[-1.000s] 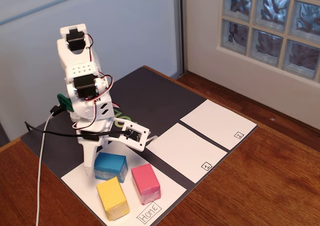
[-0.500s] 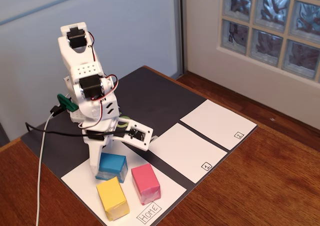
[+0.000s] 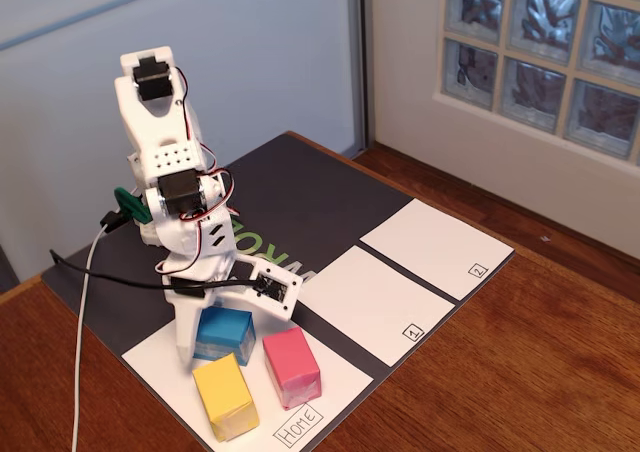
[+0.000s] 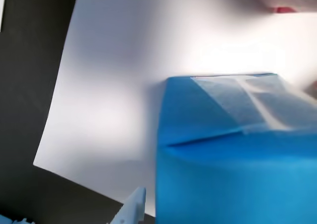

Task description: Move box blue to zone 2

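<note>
Box blue (image 3: 224, 332) on Home sheet (image 3: 160, 357) | claw (image 3: 205, 317) state unclear | wooden table (image 3: 520, 362)

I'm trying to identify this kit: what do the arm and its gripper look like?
The arm has white plastic printed segments with black servo motors set in them and thin red and black wires looped between joints. A green clamp sits at its base, with black and white cables trailing off. The gripper is white too.

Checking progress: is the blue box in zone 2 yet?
No. The blue box sits on the Home sheet; the zone 2 sheet is bare.
</note>
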